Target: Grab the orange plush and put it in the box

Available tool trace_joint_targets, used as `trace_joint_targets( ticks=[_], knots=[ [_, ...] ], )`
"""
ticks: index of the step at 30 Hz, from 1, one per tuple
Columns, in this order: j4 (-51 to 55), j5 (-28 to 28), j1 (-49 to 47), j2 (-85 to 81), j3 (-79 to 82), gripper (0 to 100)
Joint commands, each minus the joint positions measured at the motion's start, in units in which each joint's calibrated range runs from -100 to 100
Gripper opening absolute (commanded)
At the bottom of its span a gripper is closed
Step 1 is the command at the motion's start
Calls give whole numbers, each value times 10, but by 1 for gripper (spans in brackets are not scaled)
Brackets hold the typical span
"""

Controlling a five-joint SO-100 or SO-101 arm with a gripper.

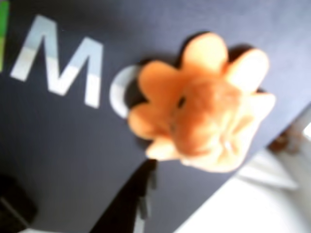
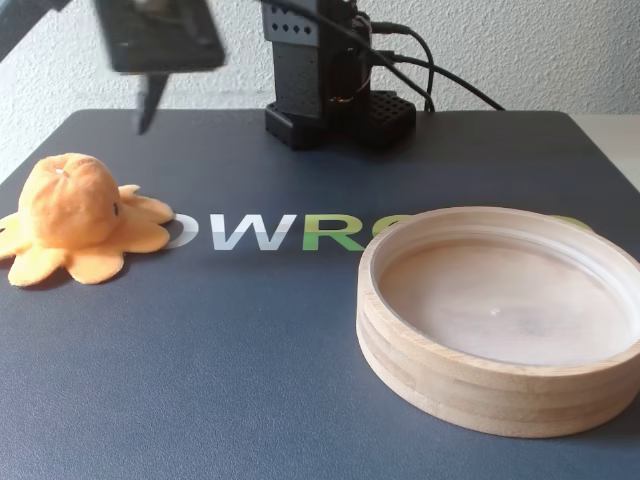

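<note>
The orange plush (image 2: 78, 215) lies on the dark mat at the left of the fixed view, dome up, tentacles spread flat. In the wrist view it (image 1: 204, 107) fills the upper right, blurred, its dark eye showing. The box (image 2: 500, 385) is a round light-wood tray at the right of the fixed view, holding nothing. My gripper (image 2: 148, 112) hangs blurred in the air at the top left of the fixed view, above and behind the plush, not touching it. In the wrist view one dark finger (image 1: 138, 199) shows at the bottom edge, below the plush. The jaws look apart and hold nothing.
The arm's black base (image 2: 335, 85) with cables stands at the back of the mat. White and green letters (image 2: 265, 232) run across the mat between plush and box. A pale table edge (image 1: 252, 204) shows past the mat in the wrist view.
</note>
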Motion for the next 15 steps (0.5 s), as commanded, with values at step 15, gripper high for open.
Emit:
trace_joint_targets(
  ticks=[15],
  knots=[
    [-85, 21, 51, 250, -91, 37]
  ],
)
